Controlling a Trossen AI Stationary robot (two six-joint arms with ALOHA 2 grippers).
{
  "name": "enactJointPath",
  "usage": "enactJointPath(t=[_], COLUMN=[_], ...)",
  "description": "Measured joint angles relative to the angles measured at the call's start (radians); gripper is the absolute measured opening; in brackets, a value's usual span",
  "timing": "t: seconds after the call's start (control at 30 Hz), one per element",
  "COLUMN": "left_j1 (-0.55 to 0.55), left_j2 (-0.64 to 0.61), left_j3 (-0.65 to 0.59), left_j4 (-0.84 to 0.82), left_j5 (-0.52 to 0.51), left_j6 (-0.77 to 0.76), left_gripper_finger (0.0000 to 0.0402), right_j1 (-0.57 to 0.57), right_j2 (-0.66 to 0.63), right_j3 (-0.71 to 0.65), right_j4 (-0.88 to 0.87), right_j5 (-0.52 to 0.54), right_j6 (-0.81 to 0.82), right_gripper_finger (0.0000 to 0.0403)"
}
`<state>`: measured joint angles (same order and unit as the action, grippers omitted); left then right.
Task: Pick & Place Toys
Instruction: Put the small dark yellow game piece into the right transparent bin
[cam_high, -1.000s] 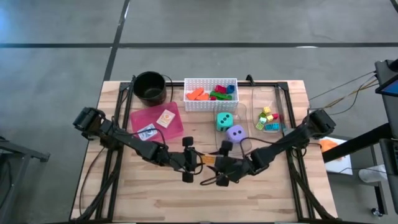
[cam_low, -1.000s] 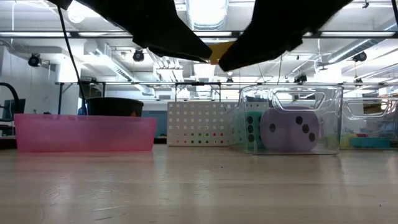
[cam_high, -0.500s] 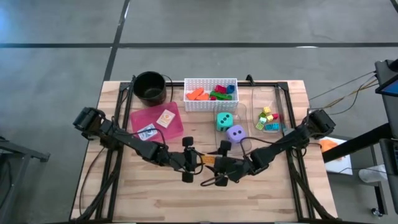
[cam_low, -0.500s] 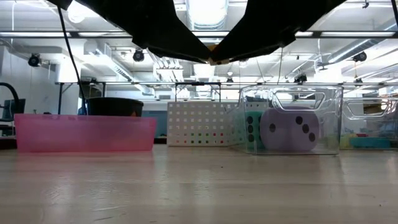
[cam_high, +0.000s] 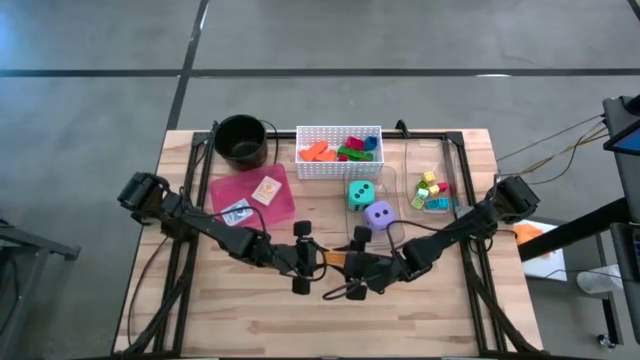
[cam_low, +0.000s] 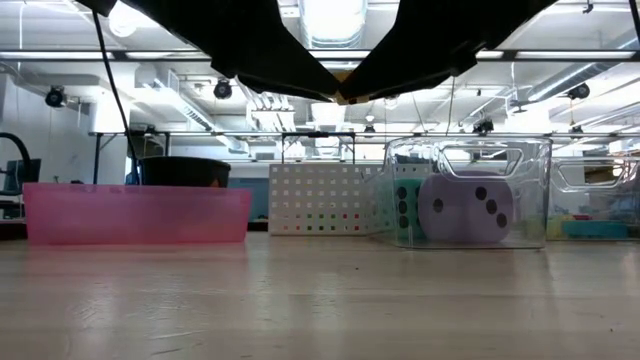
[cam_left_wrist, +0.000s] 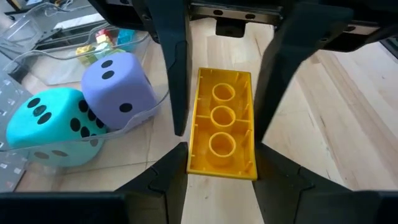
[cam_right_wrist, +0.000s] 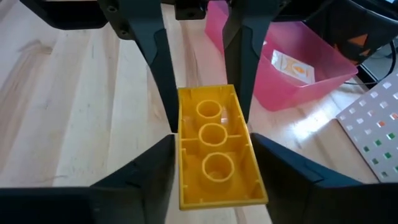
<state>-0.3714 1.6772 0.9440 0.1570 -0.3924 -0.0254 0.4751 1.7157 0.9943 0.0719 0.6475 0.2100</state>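
A yellow brick (cam_left_wrist: 221, 124), hollow underside up with three round tubes, hangs over the middle of the table (cam_high: 335, 257). My left gripper (cam_left_wrist: 219, 152) reaches in from the table's left and is shut on one end of it. My right gripper (cam_right_wrist: 211, 140) comes from the table's right. Its fingers (cam_left_wrist: 177, 81) stand on either side of the brick's other end, and thin strips of table show between them and the brick. In the low view only a sliver of the brick (cam_low: 342, 98) shows between the two dark arms. My left gripper pinches the brick's two long sides (cam_left_wrist: 191, 158) between its two fingers, at the end nearer its own wrist. The fingers come from the table's left, slanting a little downward, and lie along the brick. The brick is lifted clear of the table, about level, hollow side up.
At the back stand a black pot (cam_high: 241, 140) and a white basket (cam_high: 339, 150) with bright blocks. A pink tray (cam_high: 250, 195) holds cards. Clear bins hold a teal die (cam_high: 361, 195), a purple die (cam_high: 378, 214) and small blocks (cam_high: 432, 190). Bare wood lies near the front edge.
In the low view the right arm's dark shape has closed in on the left arm's. The yellow brick between them, plainly visible a second ago, is now almost covered. The brick has stayed where it was.
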Motion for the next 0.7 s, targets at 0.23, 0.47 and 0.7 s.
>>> enactJointPath(t=[0.23, 0.47, 0.7], left_j1=[0.000, 0.000, 0.000], left_j2=[0.000, 0.000, 0.000], left_j3=[0.000, 0.000, 0.000], left_j4=[0.000, 0.002, 0.003], left_j5=[0.007, 0.010, 0.012], left_j6=[0.000, 0.000, 0.001], left_gripper_finger=[0.0153, 0.0153, 0.0153], right_j1=[0.000, 0.000, 0.000], right_j2=[0.000, 0.000, -0.001], right_j3=[0.000, 0.000, 0.000], right_j4=[0.005, 0.009, 0.012], right_j5=[-0.006, -0.004, -0.023], right_j6=[0.007, 0.013, 0.019], right_gripper_finger=[0.0145, 0.0172, 0.0163])
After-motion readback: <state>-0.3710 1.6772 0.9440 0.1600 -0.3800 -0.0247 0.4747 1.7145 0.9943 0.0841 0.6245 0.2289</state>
